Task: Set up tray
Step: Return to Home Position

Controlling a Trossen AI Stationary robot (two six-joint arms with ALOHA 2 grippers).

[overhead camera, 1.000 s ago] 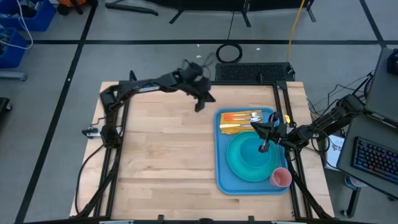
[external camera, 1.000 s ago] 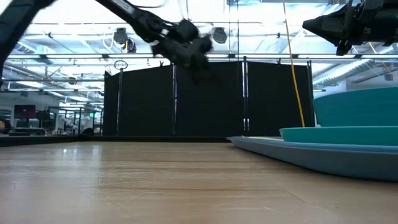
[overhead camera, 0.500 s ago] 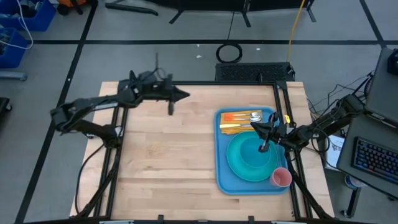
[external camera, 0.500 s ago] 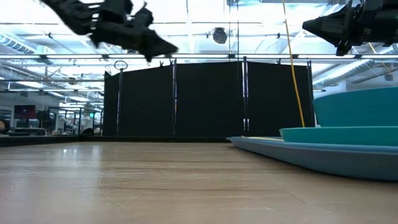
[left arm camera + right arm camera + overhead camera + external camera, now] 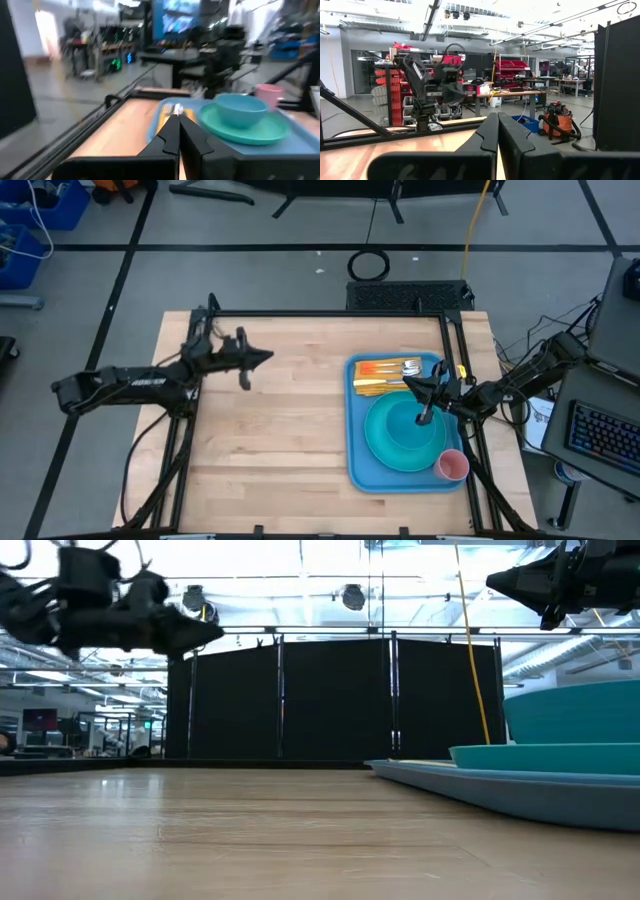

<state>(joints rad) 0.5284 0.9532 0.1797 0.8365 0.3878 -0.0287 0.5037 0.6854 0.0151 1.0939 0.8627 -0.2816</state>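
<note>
Left gripper point(image 5: 266, 359), closed and empty, hangs at nine o'clock from the tray point(image 5: 358, 472): fold home high. Right gripper point(image 5: 426, 412), closed, waits above the plate point(image 5: 385, 442).

The tray point(image 5: 540, 802) gets chopped off by the right edge in the low view. From above, part of the plate point(image 5: 395, 442) is hidden by the right gripper point(image 5: 424, 418), but the pieces of cutlery point(image 5: 385, 370) can be told apart.

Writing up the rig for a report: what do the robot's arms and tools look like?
Both are slim, dark arms built from jointed links. The left arm bears white lettering along one link; the right arm shows no marking that I can make out. The left tool and right tool each have two black, tapering fingers.
</note>
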